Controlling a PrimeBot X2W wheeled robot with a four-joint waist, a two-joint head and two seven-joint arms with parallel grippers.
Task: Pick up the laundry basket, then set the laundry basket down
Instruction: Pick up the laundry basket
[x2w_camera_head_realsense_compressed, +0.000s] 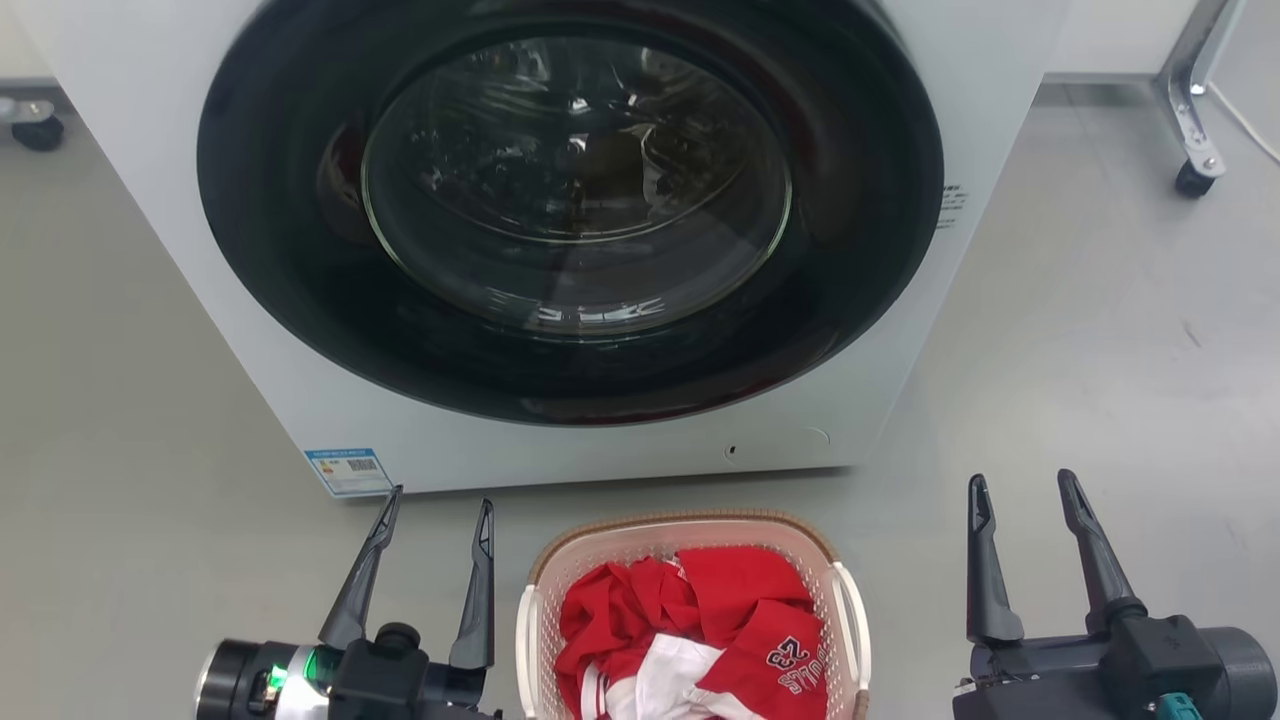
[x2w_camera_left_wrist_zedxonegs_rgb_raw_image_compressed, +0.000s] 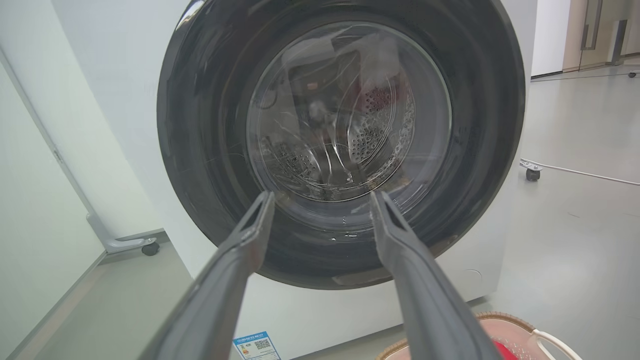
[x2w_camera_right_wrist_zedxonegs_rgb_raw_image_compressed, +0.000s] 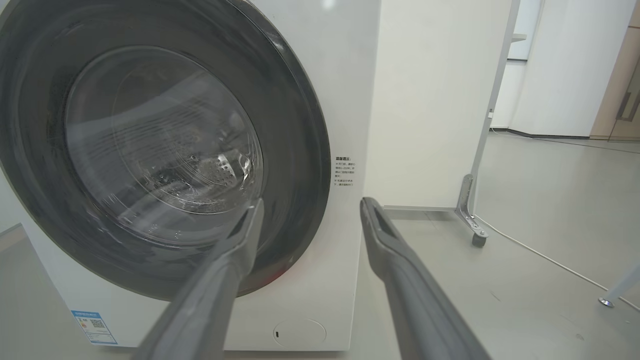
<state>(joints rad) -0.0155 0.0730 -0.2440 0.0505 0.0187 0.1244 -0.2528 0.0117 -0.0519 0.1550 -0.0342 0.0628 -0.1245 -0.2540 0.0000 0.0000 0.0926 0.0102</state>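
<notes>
The laundry basket (x2w_camera_head_realsense_compressed: 690, 535) stands on the grey floor in front of the washing machine, at the bottom middle of the head view. It is cream-white with a brown woven rim and white side handles, and holds red and white clothes (x2w_camera_head_realsense_compressed: 700, 630). Its rim (x2w_camera_left_wrist_zedxonegs_rgb_raw_image_compressed: 500, 320) also shows at the bottom right of the left wrist view. My left gripper (x2w_camera_head_realsense_compressed: 440, 505) hangs open just left of the basket, apart from it. To the basket's right my right gripper (x2w_camera_head_realsense_compressed: 1020, 485) is open too, with nothing between its fingers. Both point toward the washer.
A white front-loading washing machine (x2w_camera_head_realsense_compressed: 560, 230) with a dark round glass door, shut, stands close behind the basket. A wheeled frame leg (x2w_camera_head_realsense_compressed: 1195, 150) is at the back right, another castor (x2w_camera_head_realsense_compressed: 38, 125) at the back left. A white panel on castors (x2w_camera_right_wrist_zedxonegs_rgb_raw_image_compressed: 440, 100) stands right of the washer.
</notes>
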